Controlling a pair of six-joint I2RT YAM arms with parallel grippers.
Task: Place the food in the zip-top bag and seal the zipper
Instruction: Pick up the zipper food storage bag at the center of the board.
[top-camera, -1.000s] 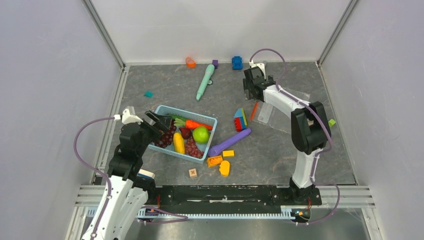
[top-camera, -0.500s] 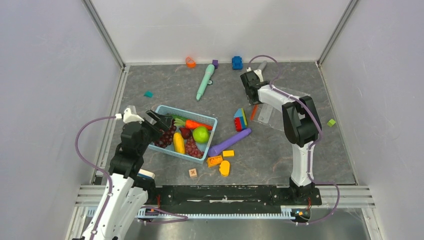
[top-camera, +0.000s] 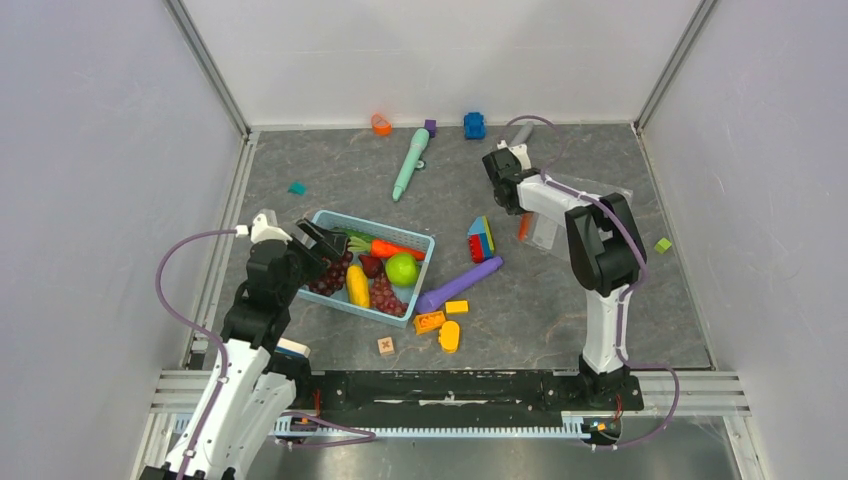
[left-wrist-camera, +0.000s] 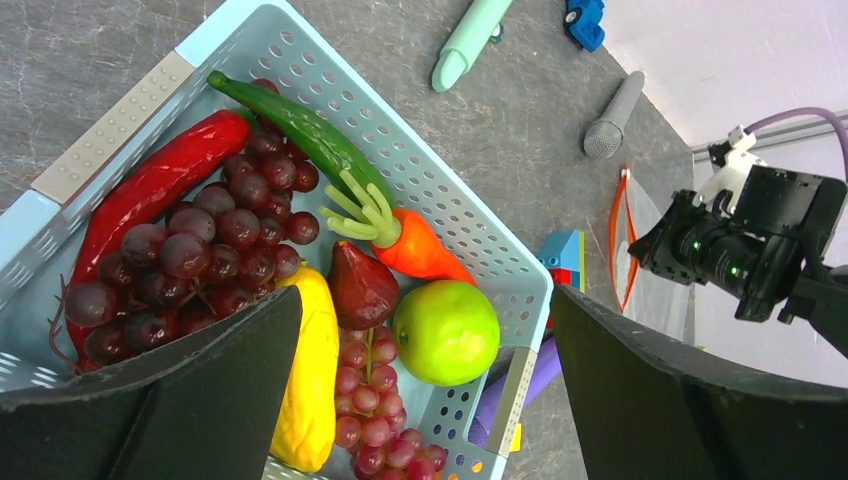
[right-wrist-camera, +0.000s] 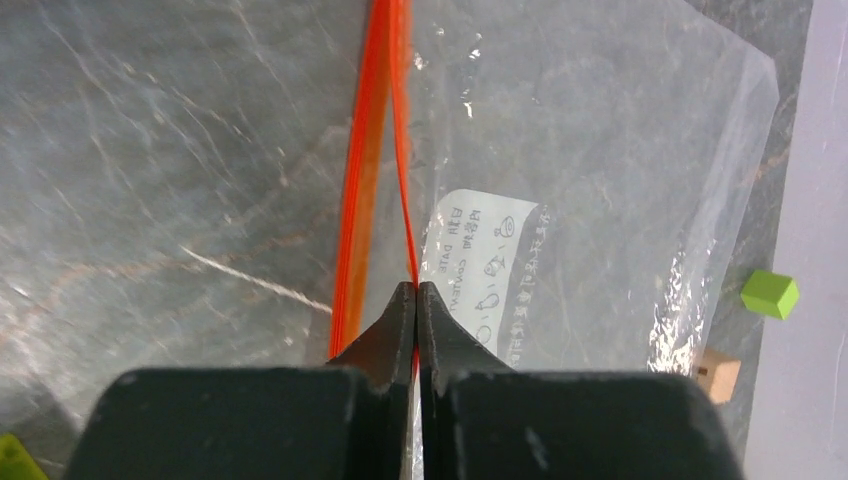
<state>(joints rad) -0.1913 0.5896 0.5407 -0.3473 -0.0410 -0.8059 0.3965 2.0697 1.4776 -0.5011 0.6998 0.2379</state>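
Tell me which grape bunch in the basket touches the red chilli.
The larger bunch, lying against the red chilli. The smaller bunch sits apart from it, between the yellow piece and the green apple.

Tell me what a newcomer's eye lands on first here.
First, the light-blue basket heaped with bright toy food, at centre-left in the overhead view, with the left gripper open wide over it. Then, toward the far right, the right gripper pinched shut on the orange-red zipper of the clear zip-top bag.
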